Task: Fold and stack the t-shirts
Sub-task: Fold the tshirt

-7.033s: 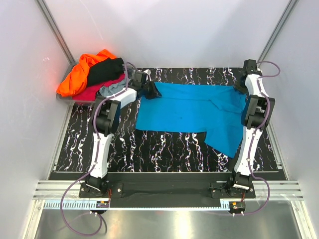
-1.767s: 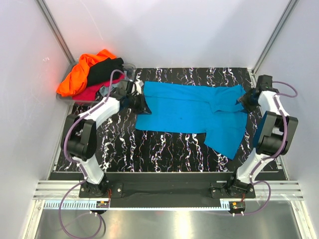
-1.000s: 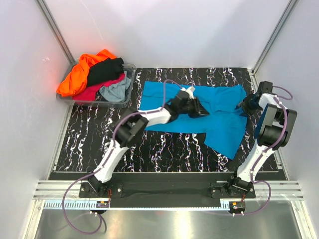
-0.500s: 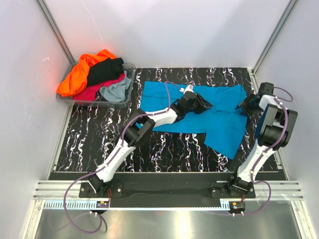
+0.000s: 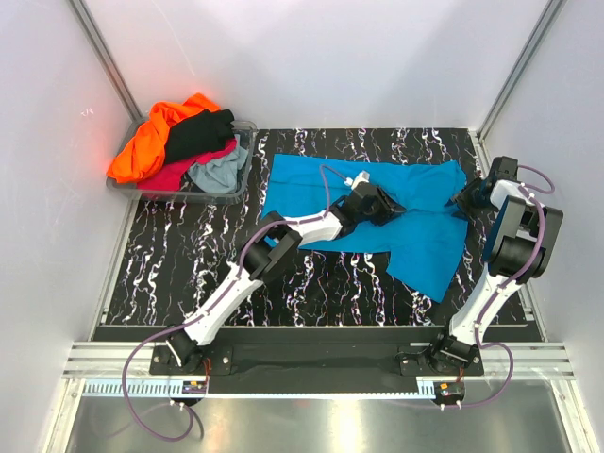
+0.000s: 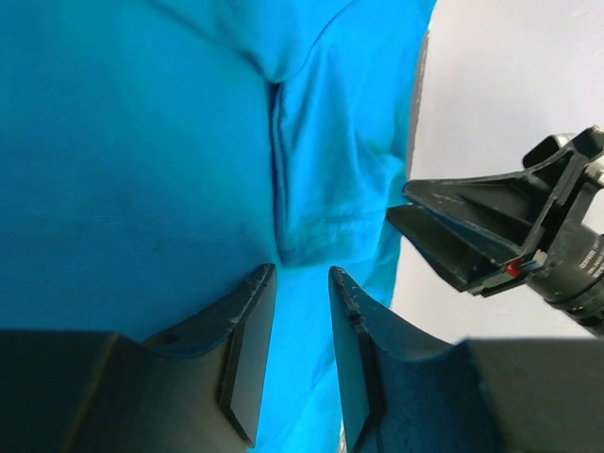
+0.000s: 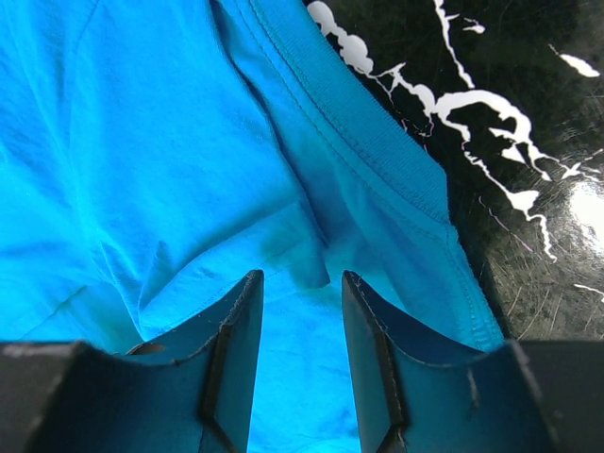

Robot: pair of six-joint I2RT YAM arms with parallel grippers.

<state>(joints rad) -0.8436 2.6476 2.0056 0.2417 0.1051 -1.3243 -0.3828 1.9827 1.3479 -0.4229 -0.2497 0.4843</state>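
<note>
Black, white-veined bench (image 5: 179,274) carried the turquoise t-shirt (image 5: 311,193), one side folded in, lying toward its far side. The left tool (image 6: 299,283) hung over the shirt's middle, jaws partly apart, a crease of cloth just past its tips and nothing gripped. The right tool (image 7: 300,283) sat over the shirt's right edge beside a ribbed band, jaws likewise parted and empty. Other t-shirts (image 5: 175,142) were heaped in the bin (image 5: 243,175) at far left.

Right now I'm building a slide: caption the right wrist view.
Right fingers parted over the turquoise t-shirt, near its ribbed edge on the black marbled table.
</note>
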